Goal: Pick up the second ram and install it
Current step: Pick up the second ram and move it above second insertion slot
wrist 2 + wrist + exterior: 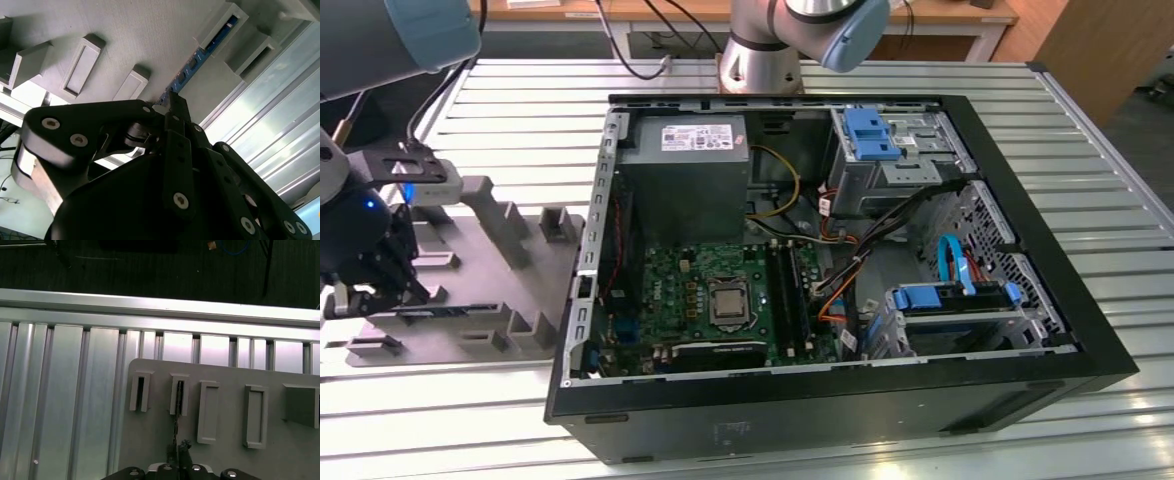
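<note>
The second ram is a thin board stick standing on edge in the grey plastic tray, held between the tray's slotted posts. In the first wrist view it shows edge-on as a dark line running from a post to my fingertips. My gripper is down over the tray at the exterior view's left. Its fingers are closed together on the near end of the stick, which still sits in the tray. The long black motherboard slots lie inside the open computer case.
Upright grey posts rise from the tray around my gripper. The case's metal wall stands just to the tray's right in the exterior view. Cables, blue drive cages and a power supply crowd the case. Ribbed aluminium table surrounds everything.
</note>
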